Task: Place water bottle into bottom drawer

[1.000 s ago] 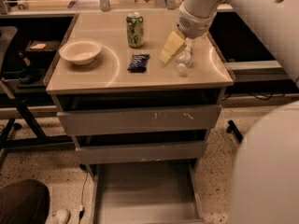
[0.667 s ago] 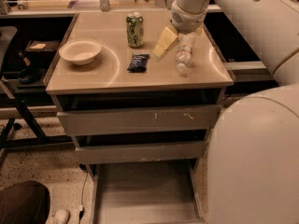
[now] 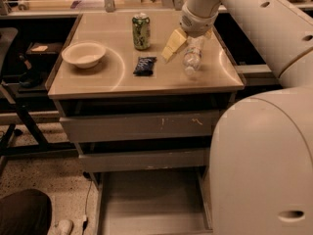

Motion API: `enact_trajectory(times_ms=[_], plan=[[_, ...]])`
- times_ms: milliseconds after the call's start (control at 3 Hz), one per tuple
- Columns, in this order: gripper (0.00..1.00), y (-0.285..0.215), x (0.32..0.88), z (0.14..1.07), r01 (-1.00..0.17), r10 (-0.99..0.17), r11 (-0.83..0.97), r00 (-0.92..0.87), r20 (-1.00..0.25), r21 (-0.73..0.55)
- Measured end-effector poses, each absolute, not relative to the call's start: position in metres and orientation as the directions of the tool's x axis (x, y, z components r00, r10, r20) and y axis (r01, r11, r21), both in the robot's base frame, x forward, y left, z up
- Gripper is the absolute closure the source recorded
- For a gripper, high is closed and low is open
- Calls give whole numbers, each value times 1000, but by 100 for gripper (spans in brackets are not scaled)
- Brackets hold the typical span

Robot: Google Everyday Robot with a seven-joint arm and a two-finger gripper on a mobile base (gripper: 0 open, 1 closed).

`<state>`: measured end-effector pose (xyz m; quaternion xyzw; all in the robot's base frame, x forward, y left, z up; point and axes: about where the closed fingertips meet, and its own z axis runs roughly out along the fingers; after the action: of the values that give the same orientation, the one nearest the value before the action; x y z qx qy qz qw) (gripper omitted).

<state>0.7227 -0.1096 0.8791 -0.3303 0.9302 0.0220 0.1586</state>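
The water bottle (image 3: 191,58), clear with a pale label, lies on the counter top (image 3: 98,77) near its right side, its far end under my gripper. My gripper (image 3: 191,39) hangs over that far end and is open. One yellowish finger (image 3: 173,44) stands left of the bottle, and a bit of the other shows on its right. The bottom drawer (image 3: 151,199) is pulled out at floor level, a shallow grey tray with nothing in it. My arm's bulk comes up to its right side.
A green soda can (image 3: 141,31) stands at the back middle of the counter, a dark snack bag (image 3: 145,65) lies in front of it, and a white bowl (image 3: 84,54) sits at the left. The two upper drawers (image 3: 142,126) are closed. A dark chair (image 3: 10,82) stands at the left.
My gripper has shifted a little left and back over the bottle's far end. The bottle lies in about the same spot on the counter.
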Motion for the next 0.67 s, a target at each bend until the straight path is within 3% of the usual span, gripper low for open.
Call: enact_trajectory(times_ms=[667], plan=[[0,-120,753,862,-575,-569,814,-763,-308,-83]])
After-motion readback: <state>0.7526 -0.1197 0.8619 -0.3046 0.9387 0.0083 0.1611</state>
